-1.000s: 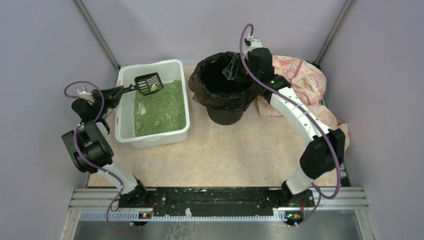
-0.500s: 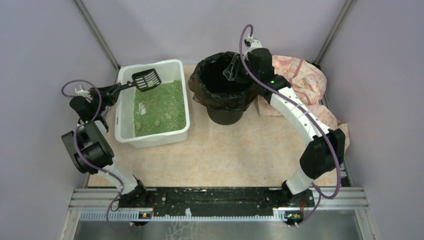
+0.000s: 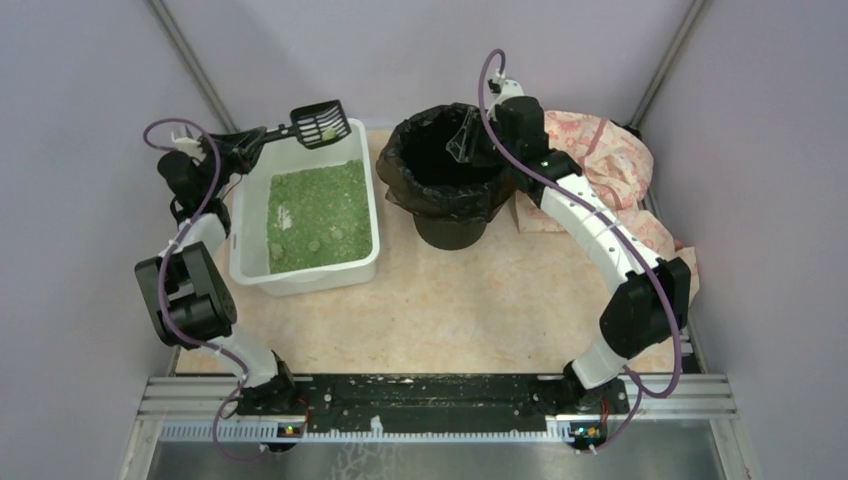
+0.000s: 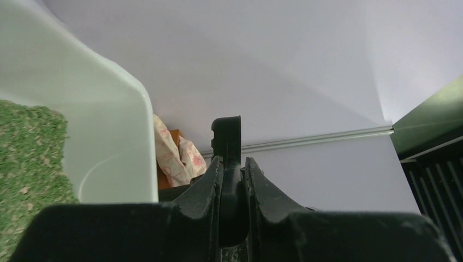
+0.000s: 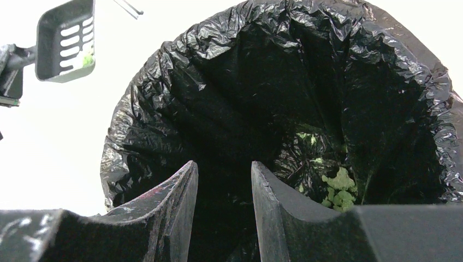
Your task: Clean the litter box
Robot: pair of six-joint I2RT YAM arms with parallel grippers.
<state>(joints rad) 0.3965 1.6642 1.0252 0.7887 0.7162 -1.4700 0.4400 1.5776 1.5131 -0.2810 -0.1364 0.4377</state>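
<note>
The white litter box (image 3: 250, 215) with green litter (image 3: 320, 210) stands at the left; its wall (image 4: 109, 153) fills the left of the left wrist view. My left gripper (image 3: 235, 145) (image 4: 232, 161) is shut on the handle (image 4: 226, 136) of a black slotted scoop (image 3: 320, 122) (image 5: 65, 38). The scoop hangs above the box's far rim with a pale green clump (image 3: 327, 128) in it. My right gripper (image 3: 462, 135) (image 5: 224, 166) is at the right rim of the black-bagged bin (image 3: 445, 175), fingers apart, only dark bag (image 5: 273, 82) between them.
Green clumps (image 5: 338, 188) lie at the bottom of the bin. A pink patterned cloth (image 3: 610, 160) (image 4: 174, 158) is bunched in the back right corner to the right of the bin. Grey walls close in the left, back and right sides.
My left arm has lifted the scoop higher and carried it back and to the right, above the box's far rim. The right arm has not moved.
</note>
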